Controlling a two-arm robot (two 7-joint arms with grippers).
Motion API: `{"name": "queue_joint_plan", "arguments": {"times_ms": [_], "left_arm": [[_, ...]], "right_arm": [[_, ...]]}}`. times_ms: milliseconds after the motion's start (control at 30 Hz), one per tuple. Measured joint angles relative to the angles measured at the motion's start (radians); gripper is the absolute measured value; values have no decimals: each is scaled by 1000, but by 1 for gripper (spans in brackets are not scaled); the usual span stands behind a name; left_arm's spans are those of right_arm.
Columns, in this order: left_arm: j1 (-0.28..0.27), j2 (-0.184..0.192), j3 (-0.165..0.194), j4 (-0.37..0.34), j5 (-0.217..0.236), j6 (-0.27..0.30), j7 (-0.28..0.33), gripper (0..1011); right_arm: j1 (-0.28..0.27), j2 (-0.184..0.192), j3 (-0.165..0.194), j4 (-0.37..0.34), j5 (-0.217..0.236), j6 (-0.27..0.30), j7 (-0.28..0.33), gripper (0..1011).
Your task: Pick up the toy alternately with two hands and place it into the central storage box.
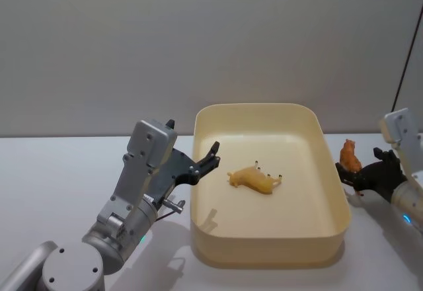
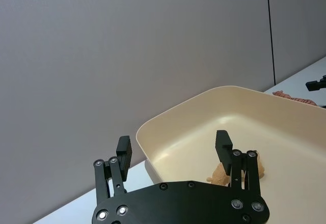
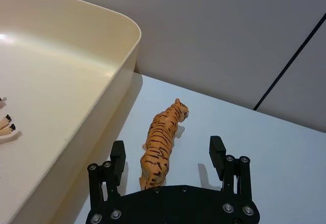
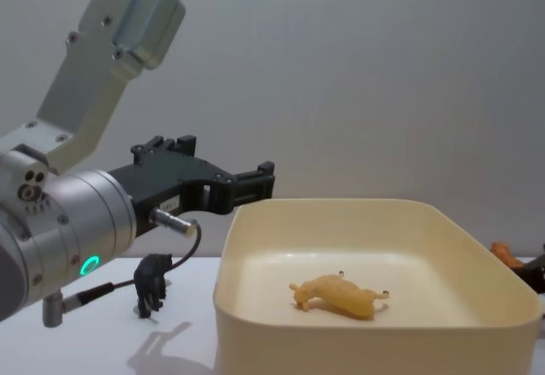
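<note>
Smooth glossy plastic tub (image 1: 271, 250), matt table (image 1: 59, 172)

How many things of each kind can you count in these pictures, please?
Toy animals: 3 (yellow toy animal lying in the tub, toy tiger, dark toy animal)
Cream-yellow storage tub: 1
Claws: 2 (left claw, right claw)
Total: 6

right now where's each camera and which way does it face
Head: high, looking down into the storage box; left gripper and right gripper show.
Chest: low, side-on to the box; left arm large.
Left wrist: behind its gripper, facing the box.
Right wrist: behind its gripper, facing the tiger toy.
Head, chest share the tan toy animal.
</note>
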Motion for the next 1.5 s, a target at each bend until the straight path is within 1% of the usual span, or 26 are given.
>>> {"name": "queue_joint_plan", "arguments": {"times_ms": [167, 367, 467, 567, 600, 633, 700, 800, 833, 867, 900, 933, 967, 1000, 1067, 1100, 1167, 1233, 1367, 1500], "left_arm": [[0, 0, 0, 0, 0, 0, 0, 1001], [0, 0, 0, 0, 0, 0, 0, 1001], [0, 0, 0, 0, 0, 0, 0, 1001], [0, 0, 0, 0, 0, 0, 0, 1001], [0, 0, 0, 0, 0, 0, 0, 1001], [0, 0, 0, 0, 0, 0, 0, 1001], [0, 0, 0, 0, 0, 0, 0, 1001], [0, 0, 0, 0, 0, 0, 0, 1001], [0, 0, 0, 0, 0, 0, 0, 1001], [0, 0, 0, 0, 0, 0, 0, 1001], [0, 0, 0, 0, 0, 0, 0, 1001], [0, 0, 0, 0, 0, 0, 0, 1001], [0, 0, 0, 0, 0, 0, 0, 1001], [0, 0, 0, 0, 0, 0, 0, 1001], [0, 0, 0, 0, 0, 0, 0, 1001], [0, 0, 0, 0, 0, 0, 0, 1001], [0, 0, 0, 0, 0, 0, 0, 1001], [0, 0, 0, 0, 0, 0, 0, 1001], [0, 0, 0, 0, 0, 0, 0, 1001], [0, 0, 0, 0, 0, 0, 0, 1001]], "right_arm": [[16, -11, -8, 30, -15, -8, -3, 1001], [16, -10, -7, 29, -14, -10, -1, 1001], [12, -8, -5, 22, -12, -9, 2, 976], [9, -6, -3, 16, -9, -7, 4, 891], [8, -5, -2, 15, -9, -7, 5, 891], [8, -5, -2, 14, -9, -7, 5, 841], [7, -4, -1, 12, -8, -6, 6, 806], [5, -3, 0, 9, -6, -5, 7, 704], [4, -3, 0, 8, -6, -5, 8, 656], [4, -3, 0, 7, -6, -5, 8, 643], [3, -2, 1, 6, -5, -5, 8, 596], [3, -2, 1, 6, -5, -4, 8, 578], [3, -2, 1, 6, -5, -4, 9, 515], [3, -2, 1, 6, -5, -4, 9, 515], [2, -2, 1, 4, -4, -4, 9, 453], [2, -2, 2, 3, -4, -4, 9, 394], [1, -1, 2, 3, -4, -3, 9, 358], [1, -1, 2, 2, -3, -3, 10, 291], [1, -1, 2, 1, -3, -3, 10, 255], [0, -1, 3, 0, -2, -3, 11, 240]]}}
